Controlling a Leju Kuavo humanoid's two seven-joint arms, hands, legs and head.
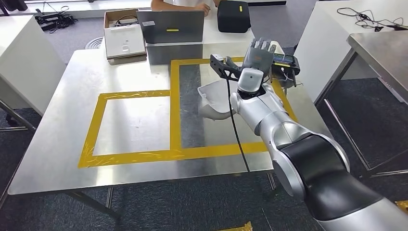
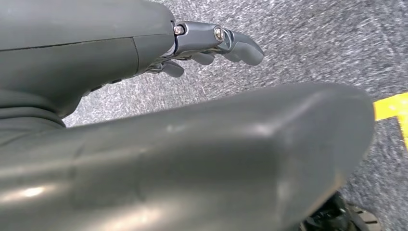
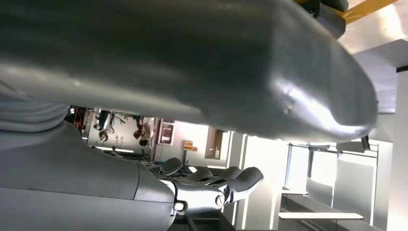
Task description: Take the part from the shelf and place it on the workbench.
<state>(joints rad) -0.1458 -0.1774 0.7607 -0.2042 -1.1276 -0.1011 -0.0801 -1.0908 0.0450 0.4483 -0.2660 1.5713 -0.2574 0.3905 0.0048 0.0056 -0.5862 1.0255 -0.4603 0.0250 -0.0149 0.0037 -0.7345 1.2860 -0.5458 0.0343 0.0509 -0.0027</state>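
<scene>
A white curved shell part (image 1: 213, 102) lies on the steel workbench (image 1: 57, 163), inside the right-hand yellow taped frame (image 1: 175, 110). My right arm reaches over it, and my right hand (image 1: 259, 51) hovers beyond the part, raised off the table with fingers straight and nothing in them. The right wrist view shows the same right hand (image 3: 211, 185) bare, its fingers apart from the thick thumb. My left hand (image 2: 211, 45) hangs over grey carpet, fingers loosely extended and holding nothing.
At the bench's far side stand a grey laptop (image 1: 172, 26), a cardboard box with a white tray (image 1: 124, 37) and a black case (image 1: 233, 16). A person (image 1: 180, 4) sits behind them. A black device (image 1: 287, 61) lies by my right hand. Another steel table (image 1: 385, 48) stands at the right.
</scene>
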